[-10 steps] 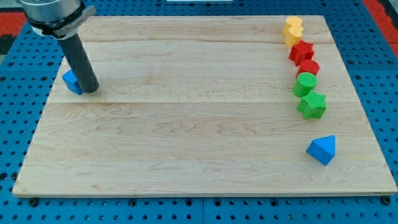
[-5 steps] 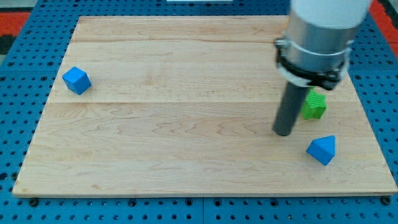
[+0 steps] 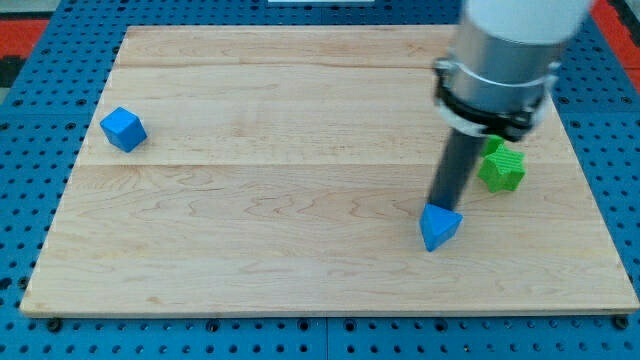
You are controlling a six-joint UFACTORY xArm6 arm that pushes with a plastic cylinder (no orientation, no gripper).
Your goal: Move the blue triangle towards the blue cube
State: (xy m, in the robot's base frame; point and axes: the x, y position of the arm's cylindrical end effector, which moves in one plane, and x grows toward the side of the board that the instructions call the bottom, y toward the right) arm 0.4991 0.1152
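My tip [image 3: 437,208] is low at the blue triangle's far side; blue cube [image 3: 123,129] far left; no fingers on rod.

One camera only, so no second view overlaps it; it looks down at a slant from above the near long edge of the pale wooden plank bench [image 3: 300,250], facing across it toward the far edge at the view's top; the bench narrows toward that far edge; it stands close enough that the bench nearly fills the frame, with blue perforated metal flooring [image 3: 30,200] showing round its edges; the arm's grey metal housing [image 3: 505,50] is cut off by the view's top.
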